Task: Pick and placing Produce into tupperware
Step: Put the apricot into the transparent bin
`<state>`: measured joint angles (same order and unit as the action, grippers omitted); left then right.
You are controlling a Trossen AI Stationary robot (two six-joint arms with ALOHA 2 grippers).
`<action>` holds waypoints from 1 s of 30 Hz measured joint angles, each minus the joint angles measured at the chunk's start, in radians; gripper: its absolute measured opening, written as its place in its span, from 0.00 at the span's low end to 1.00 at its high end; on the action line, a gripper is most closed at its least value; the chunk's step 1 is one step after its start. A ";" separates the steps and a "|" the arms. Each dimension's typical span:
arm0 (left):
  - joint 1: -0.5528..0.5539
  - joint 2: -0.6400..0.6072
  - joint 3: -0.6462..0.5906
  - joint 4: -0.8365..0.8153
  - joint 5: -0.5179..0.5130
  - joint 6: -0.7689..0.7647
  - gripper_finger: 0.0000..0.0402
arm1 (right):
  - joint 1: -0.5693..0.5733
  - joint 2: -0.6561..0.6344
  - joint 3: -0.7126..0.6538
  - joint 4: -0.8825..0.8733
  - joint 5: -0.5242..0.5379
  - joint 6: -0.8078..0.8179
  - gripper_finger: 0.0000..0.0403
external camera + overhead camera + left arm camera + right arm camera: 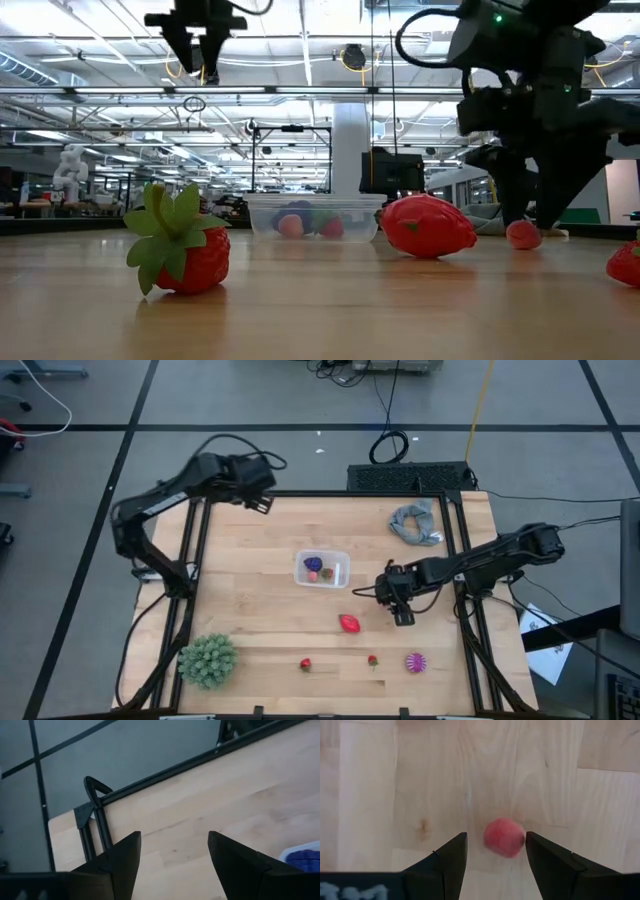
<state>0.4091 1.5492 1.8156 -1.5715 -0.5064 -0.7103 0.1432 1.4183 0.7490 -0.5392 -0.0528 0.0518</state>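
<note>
The clear tupperware (322, 569) stands mid-table with purple, pink and red produce inside. A larger red fruit (349, 623) lies to its near right on the wood. Two small strawberries (305, 664) (373, 659) and a magenta spiky ball (415, 662) lie along the near edge. My right gripper (496, 865) is open and points down over a small pink-red ball (504, 837). That ball sits on the table between the fingers, close to one of them. My left gripper (172, 865) is open, high over the table's far left corner, with nothing between its fingers.
A large green spiky ball (208, 660) sits at the near left corner. A grey cloth (417, 523) lies at the far right. Black frame rails (190, 560) run along the table's left and right sides. Bare wood lies left of the tupperware.
</note>
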 joint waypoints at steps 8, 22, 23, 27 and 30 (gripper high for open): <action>-0.012 -0.069 0.000 0.000 0.001 -0.022 0.59 | 0.000 0.068 0.000 0.042 0.000 -0.004 0.48; -0.011 -0.072 0.000 0.001 0.006 0.003 0.59 | 0.000 0.061 0.013 0.051 -0.001 -0.012 0.34; -0.011 -0.072 0.000 0.001 0.006 0.005 0.59 | 0.000 0.061 0.013 0.046 -0.001 -0.012 0.33; -0.012 -0.072 0.000 0.001 0.007 0.006 0.59 | 0.000 0.061 0.013 0.027 -0.001 -0.010 0.31; -0.012 -0.072 0.000 0.001 0.007 0.006 0.59 | 0.000 0.061 0.014 0.023 -0.001 0.005 0.32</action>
<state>0.3973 1.4776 1.8153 -1.5707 -0.4990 -0.7044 0.1432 1.4792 0.7628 -0.5164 -0.0536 0.0564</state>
